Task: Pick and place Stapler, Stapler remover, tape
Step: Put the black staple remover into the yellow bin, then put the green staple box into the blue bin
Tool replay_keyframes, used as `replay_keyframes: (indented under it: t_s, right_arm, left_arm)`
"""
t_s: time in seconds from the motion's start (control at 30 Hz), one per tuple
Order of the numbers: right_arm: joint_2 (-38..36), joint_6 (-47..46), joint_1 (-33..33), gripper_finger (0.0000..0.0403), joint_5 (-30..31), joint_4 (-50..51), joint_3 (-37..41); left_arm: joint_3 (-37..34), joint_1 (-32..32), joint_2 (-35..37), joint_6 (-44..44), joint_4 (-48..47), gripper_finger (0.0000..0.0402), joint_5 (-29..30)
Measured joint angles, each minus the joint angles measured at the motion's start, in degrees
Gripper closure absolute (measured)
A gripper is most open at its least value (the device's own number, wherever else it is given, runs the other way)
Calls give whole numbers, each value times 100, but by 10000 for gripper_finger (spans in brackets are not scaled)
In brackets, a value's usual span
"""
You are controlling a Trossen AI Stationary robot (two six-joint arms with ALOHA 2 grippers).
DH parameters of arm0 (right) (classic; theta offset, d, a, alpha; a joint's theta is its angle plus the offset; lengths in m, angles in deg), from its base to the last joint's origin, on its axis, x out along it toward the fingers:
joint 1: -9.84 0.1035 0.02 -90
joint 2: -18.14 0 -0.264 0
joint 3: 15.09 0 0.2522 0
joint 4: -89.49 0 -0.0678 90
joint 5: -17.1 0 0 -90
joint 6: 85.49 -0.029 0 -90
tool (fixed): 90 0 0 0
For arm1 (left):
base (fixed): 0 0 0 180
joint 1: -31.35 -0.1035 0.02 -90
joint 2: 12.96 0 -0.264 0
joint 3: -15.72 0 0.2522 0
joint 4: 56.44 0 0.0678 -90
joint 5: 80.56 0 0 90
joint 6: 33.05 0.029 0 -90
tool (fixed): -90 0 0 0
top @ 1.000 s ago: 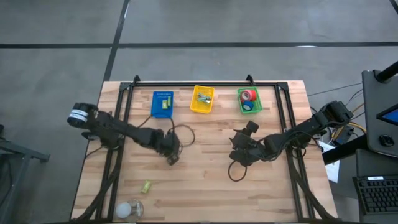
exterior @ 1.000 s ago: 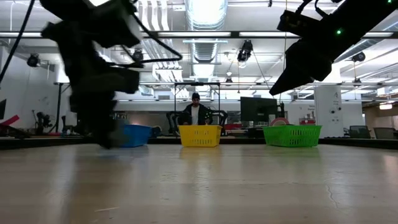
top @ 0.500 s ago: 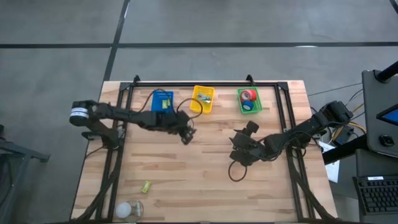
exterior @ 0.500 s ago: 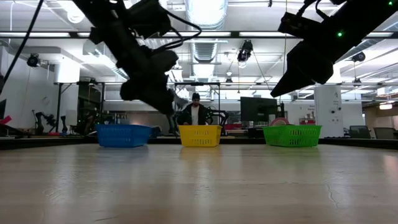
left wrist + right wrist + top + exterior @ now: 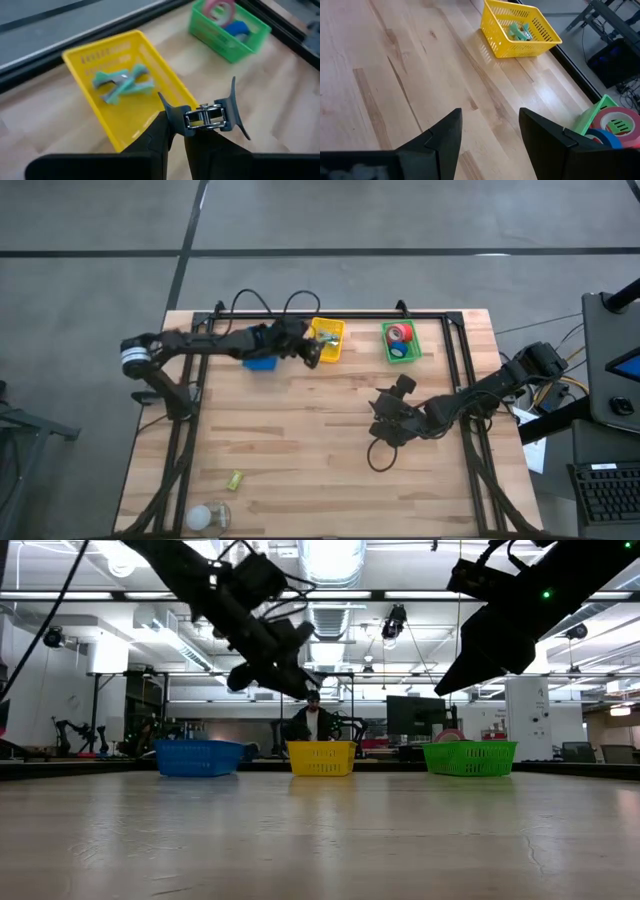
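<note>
Stapler remover [image 5: 207, 116] is now clamped in the left pincer [image 5: 172, 131] above the near edge of the yellow basket [image 5: 92, 54], carried there from mid-tabletop, so release looks next; right pincer [image 5: 490, 131] waits, spread, empty.

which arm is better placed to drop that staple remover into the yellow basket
Left. The left gripper already holds the staple remover right beside the yellow basket, while the right gripper hangs open mid-table, farther away.
</note>
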Motion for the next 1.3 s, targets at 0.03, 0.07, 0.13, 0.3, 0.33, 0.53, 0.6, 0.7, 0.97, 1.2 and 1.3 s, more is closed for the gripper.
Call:
replay_keyframes:
  t_s: [0.03,0.07,0.13,0.3,0.33,0.53,0.6,0.7,0.97,1.2,1.3]
  right_arm:
    - [0,0,0,211,0,-1,0]
    - [0,0,0,211,0,-3,0]
    - [0,2,0,211,0,-2,0]
    - [0,2,0,211,0,-3,0]
    - [0,2,2,211,0,-1,0]
    - [0,0,2,211,-12,-4,33]
    - [0,-22,4,211,-23,-4,66]
    - [0,-83,4,211,-44,2,126]
    - [0,-94,4,211,-44,-14,190]
    - [-2,-102,4,211,-61,-12,192]
    - [-2,-57,4,211,-61,-14,192]
  left_arm:
    - [48,-87,-86,2,13,356,-3]
    - [102,-170,-182,2,12,356,-11]
    - [226,-309,-401,8,17,356,-94]
    - [681,-535,-1091,139,10,356,-349]
    - [792,-564,-1237,183,8,355,-395]
    - [1482,-649,-1941,198,-303,347,-734]
    - [1712,-646,-2057,191,-552,343,-736]
    - [1976,-646,-2171,215,-916,332,-656]
    - [2232,-646,-2187,262,-1450,276,-416]
    - [2230,-378,-1617,595,-2576,237,-974]
    - [2196,96,-1231,651,-3229,229,-996]
